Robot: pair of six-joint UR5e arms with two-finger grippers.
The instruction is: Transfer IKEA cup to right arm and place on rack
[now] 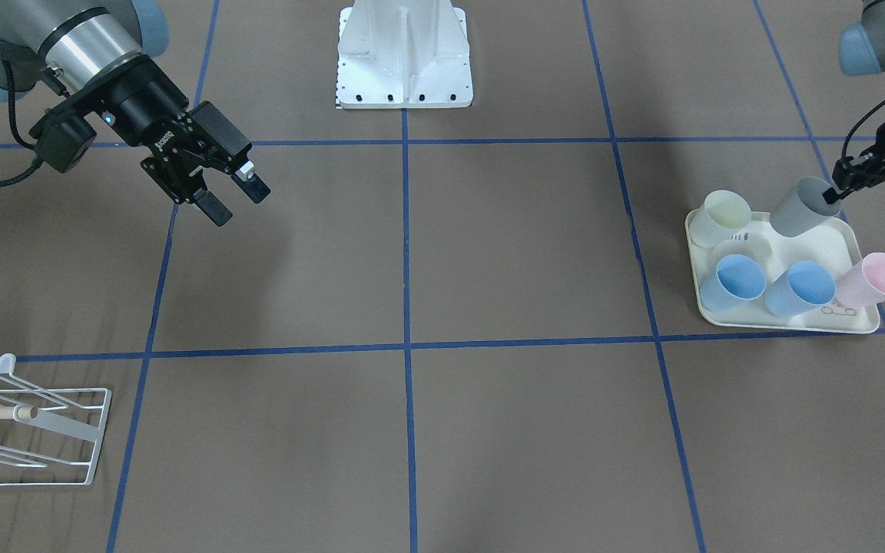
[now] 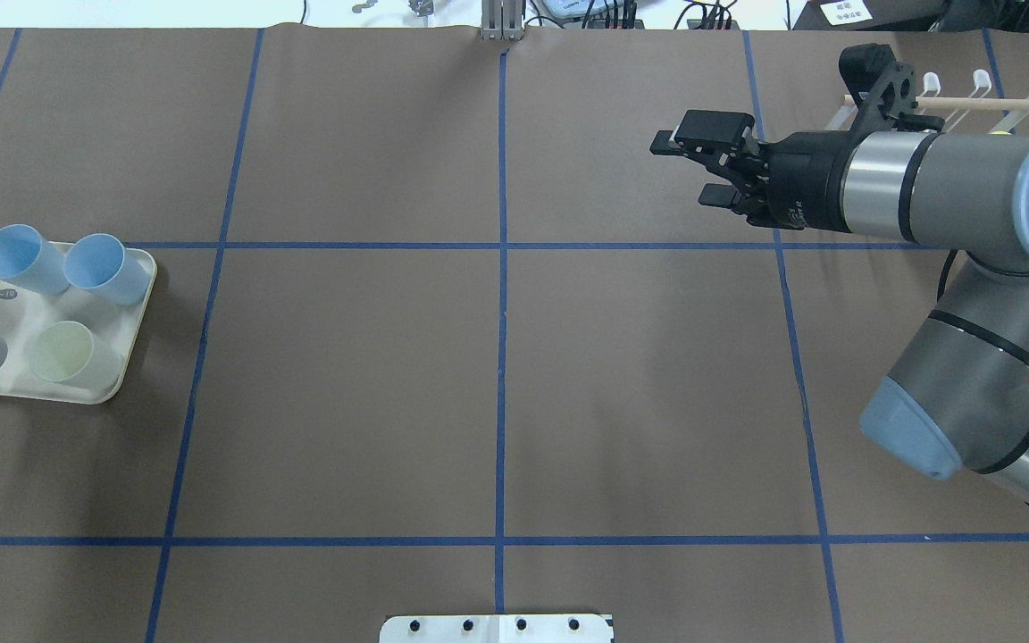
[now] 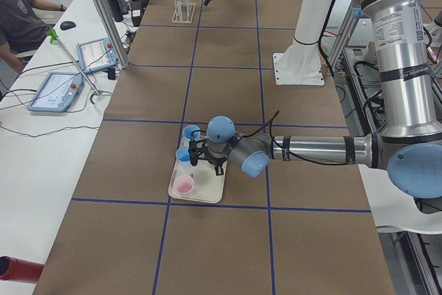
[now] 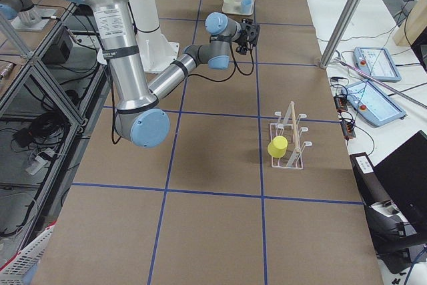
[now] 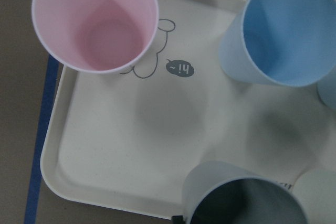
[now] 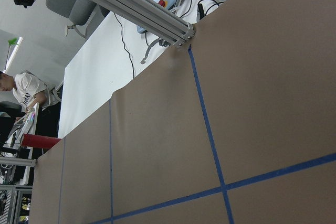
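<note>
Pinching the rim of the grey cup (image 1: 800,209), the left gripper (image 1: 836,193) is seen at the cream tray (image 1: 788,326) at the robot's left end of the table. Its jaws appear pressed together on the cup wall, though the contact itself is partly hidden. The grey cup is judged to be on the tray, or barely off it, at the corner nearest the robot. A pale green cup (image 1: 723,217) is just beside it, and two blue cups (image 1: 734,280) and a pink cup (image 1: 876,280) are set along the tray's far side.

The right gripper (image 1: 236,201) is held above the table on the robot's right, well apart from the tray, with its jaws spread and empty. The rack (image 1: 66,425) lies at that right end, farther from the robot, with a yellow cup (image 4: 277,146) on it.

The pick-up ahead of the hand-over is judged to be the step in hand. For the next move the cup would need to be lifted clear of its neighbours. It would then be carried toward the middle and presented so that its body can be clasped by the right jaws. The left grip should be released only after that.
</note>
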